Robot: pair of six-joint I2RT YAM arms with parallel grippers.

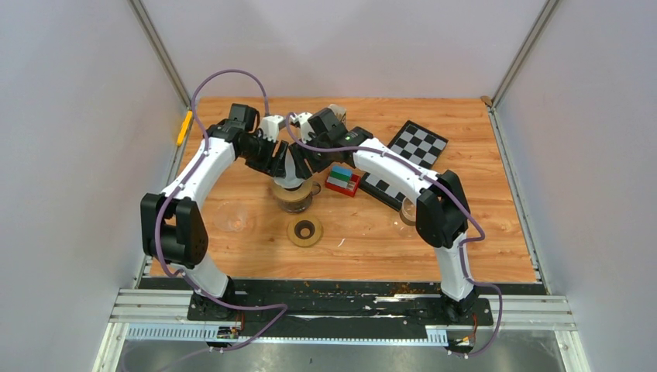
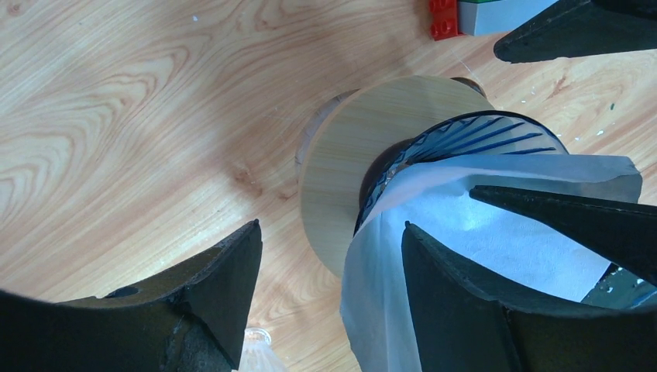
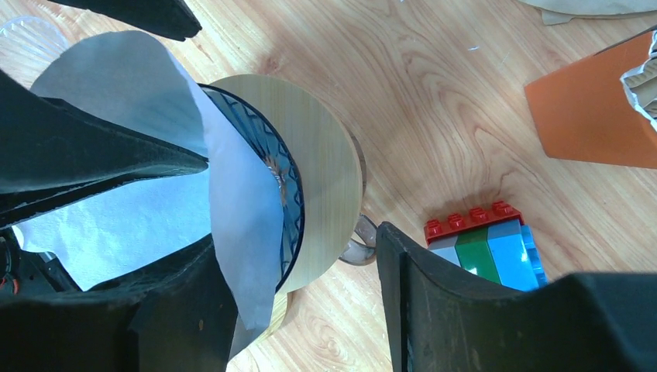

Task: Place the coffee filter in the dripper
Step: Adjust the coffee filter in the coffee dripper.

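Viewing from both wrists, we find the thin white paper coffee filter point(image 3: 132, 85) sitting as a cone inside the dripper point(image 3: 325, 170), a dark ribbed glass funnel with a round, pale wooden collar. The left gripper point(image 2: 331, 226) and right gripper point(image 3: 294, 236) are both spread wide, each straddling the rim and clamping nothing. The dripper stands on a glass carafe on the wood-grain table point(image 2: 116, 116).
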